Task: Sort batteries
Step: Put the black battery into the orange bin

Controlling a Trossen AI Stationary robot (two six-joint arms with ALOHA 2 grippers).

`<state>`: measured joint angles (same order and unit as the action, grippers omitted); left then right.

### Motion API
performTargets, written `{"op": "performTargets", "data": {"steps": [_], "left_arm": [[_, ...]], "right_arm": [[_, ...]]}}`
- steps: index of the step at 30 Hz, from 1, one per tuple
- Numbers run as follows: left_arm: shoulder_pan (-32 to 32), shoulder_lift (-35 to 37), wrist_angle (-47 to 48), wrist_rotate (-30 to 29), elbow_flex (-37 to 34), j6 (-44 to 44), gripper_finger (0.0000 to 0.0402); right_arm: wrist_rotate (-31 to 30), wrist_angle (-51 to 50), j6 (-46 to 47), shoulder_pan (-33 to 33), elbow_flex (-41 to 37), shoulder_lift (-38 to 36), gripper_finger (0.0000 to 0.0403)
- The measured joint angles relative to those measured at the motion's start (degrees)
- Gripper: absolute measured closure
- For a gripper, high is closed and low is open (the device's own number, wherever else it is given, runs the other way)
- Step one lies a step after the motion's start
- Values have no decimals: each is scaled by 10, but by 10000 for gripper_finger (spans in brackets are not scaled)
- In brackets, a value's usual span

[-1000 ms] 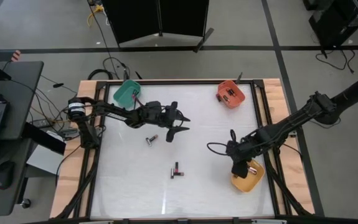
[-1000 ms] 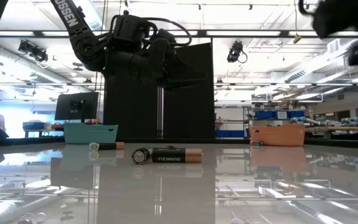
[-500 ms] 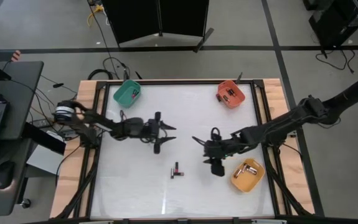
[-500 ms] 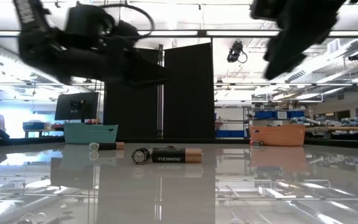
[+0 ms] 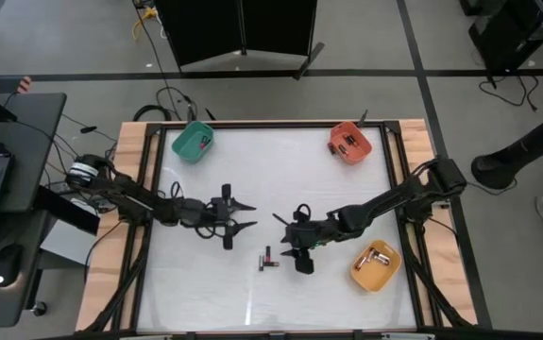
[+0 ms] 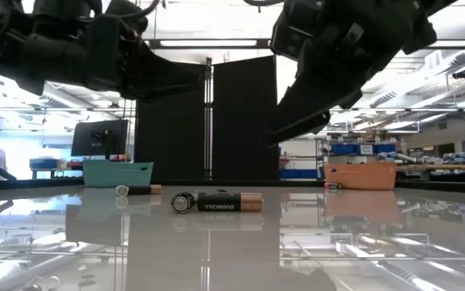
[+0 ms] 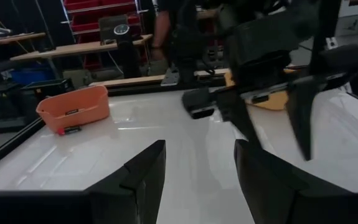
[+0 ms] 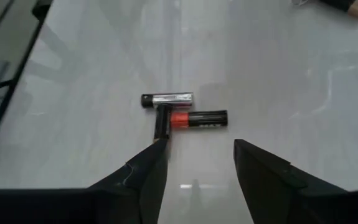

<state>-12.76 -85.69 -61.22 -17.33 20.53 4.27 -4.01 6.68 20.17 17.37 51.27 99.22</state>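
The three small cylindrical batteries [image 8: 180, 114], clustered toward the glossy white table's [image 5: 195, 283] front edge, look light, rigid and roll-prone, so the empty, parted right gripper [image 8: 196, 163] should pinch one mid-barrel; the left gripper [image 5: 238, 214] hangs open near centre.

Glossy white bench [image 5: 205, 274] mirroring ceiling lights, pale bare wood edges [image 5: 101, 283], smooth plastic orange bin [image 5: 350, 142], shiny metal-capped batteries [image 8: 185, 112], matt black fingers [image 8: 144, 174]
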Motion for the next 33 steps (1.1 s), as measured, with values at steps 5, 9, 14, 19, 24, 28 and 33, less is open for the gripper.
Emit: {"op": "performTargets", "data": {"steps": [5, 9, 14, 19, 24, 28, 33], "left_arm": [[-32, 0, -2, -32, 1, 0, 204], [-48, 0, -2, -60, 1, -9, 204], [-62, 0, -2, -70, 2, -36, 204], [-79, -1, -2, -86, 2, -45, 204], [-88, -1, -2, -101, 2, -45, 204], [-88, -1, -2, -103, 2, -45, 204], [-88, -1, -2, -112, 2, -46, 204]], "right_arm": [[-54, 15, -41, 9, 0, 21, 194], [-51, 44, -37, -1, 0, 33, 195], [-30, 89, -13, -11, 0, 54, 196], [-17, 90, -16, -1, 0, 66, 199], [-22, 103, -13, 38, 0, 66, 201], [-59, 102, -8, 54, 0, 66, 202], [-70, 111, -8, 55, 0, 66, 202]]}}
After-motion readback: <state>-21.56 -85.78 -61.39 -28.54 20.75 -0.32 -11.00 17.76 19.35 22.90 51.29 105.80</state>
